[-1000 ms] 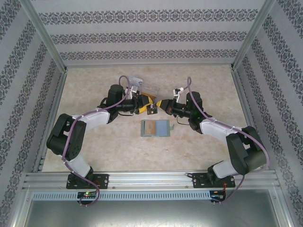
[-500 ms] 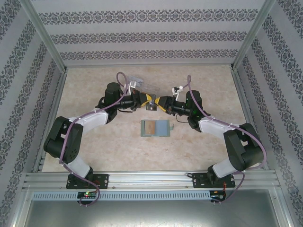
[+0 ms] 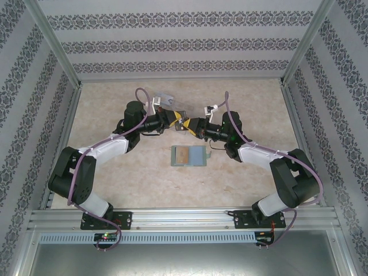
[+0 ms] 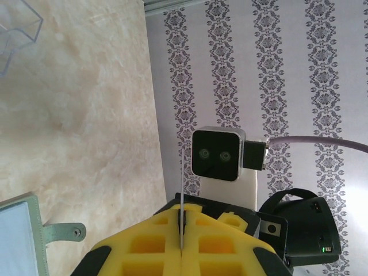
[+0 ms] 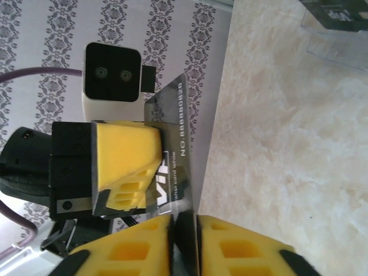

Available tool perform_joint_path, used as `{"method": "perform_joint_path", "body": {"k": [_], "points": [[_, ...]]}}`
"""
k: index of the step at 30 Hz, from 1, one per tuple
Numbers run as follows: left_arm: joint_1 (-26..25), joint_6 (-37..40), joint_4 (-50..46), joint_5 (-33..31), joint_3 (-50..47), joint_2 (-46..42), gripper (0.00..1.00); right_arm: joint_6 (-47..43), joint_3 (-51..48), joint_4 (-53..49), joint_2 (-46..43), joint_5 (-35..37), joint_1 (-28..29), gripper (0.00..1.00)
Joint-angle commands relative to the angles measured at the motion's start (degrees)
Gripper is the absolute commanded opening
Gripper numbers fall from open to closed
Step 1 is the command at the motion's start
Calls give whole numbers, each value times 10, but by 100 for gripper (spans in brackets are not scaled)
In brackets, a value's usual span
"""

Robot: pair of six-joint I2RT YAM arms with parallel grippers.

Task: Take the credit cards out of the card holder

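Note:
A dark grey credit card [image 5: 174, 129] with pale lettering hangs in the air between my two grippers, above the table behind the card holder. My left gripper [image 4: 181, 211] is shut on it, and the card [image 4: 181, 178] shows there edge-on as a thin line. My right gripper [image 5: 184, 217] faces it with its jaws slightly apart, the card's near end lying in the gap against the left pad. From above, the left gripper [image 3: 180, 122] and right gripper [image 3: 191, 124] meet tip to tip. The card holder [image 3: 198, 156] lies open and flat, with a gold-orange card [image 3: 182, 155] in its left panel.
A clear plastic compartment box [image 3: 167, 101] stands on the table behind the left gripper. The holder's side tab [image 4: 64, 232] points to the right. Patterned walls close in the table on three sides.
Both grippers stayed close together and rose a little. The left gripper closed on the dark card. The right gripper's jaws, shut on it before, now stand slightly apart.

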Motion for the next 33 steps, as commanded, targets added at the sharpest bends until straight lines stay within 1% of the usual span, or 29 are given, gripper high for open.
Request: {"method": "perform_joint_path", "body": {"k": [1, 2, 3, 4, 6, 9, 11, 12, 13, 16, 19, 20, 21, 24, 26, 28, 31, 33], "points": [[6, -12, 12, -18, -5, -24, 1, -3, 9, 17, 6, 9, 10, 11], [8, -11, 5, -19, -7, -27, 5, -13, 11, 7, 6, 14, 11, 8], [11, -6, -13, -19, -8, -32, 14, -29, 15, -19, 3, 23, 15, 1], [15, 3, -37, -22, -11, -41, 23, -47, 22, -54, 2, 35, 20, 0], [23, 39, -108, -36, -16, -68, 37, -89, 37, -112, 5, 55, 32, 0], [37, 118, -260, -82, -16, -123, 65, -152, 67, -186, 20, 85, 52, 0], [47, 162, -370, -135, -12, -165, 78, -187, 91, -225, 37, 106, 63, 0], [53, 175, -421, -162, -7, -180, 82, -205, 106, -242, 47, 117, 70, 0], [62, 187, -474, -182, -1, -196, 84, -223, 118, -258, 56, 128, 76, 0], [93, 225, -576, -195, 13, -221, 87, -296, 172, -326, 84, 177, 94, 0], [112, 264, -634, -220, 19, -244, 94, -372, 241, -409, 118, 223, 106, 0], [120, 279, -652, -229, 21, -253, 98, -404, 266, -427, 133, 234, 109, 0], [128, 289, -661, -232, 22, -258, 100, -428, 283, -437, 144, 241, 109, 0], [148, 326, -693, -224, 36, -263, 99, -508, 352, -478, 187, 252, 110, 0], [156, 352, -715, -223, 50, -258, 99, -564, 402, -517, 214, 248, 110, 0], [162, 372, -730, -221, 64, -250, 99, -614, 440, -535, 235, 266, 113, 0], [170, 386, -743, -217, 80, -233, 99, -685, 497, -554, 266, 289, 114, 0], [170, 386, -734, -213, 79, -225, 99, -732, 536, -572, 285, 294, 115, 0]]}}
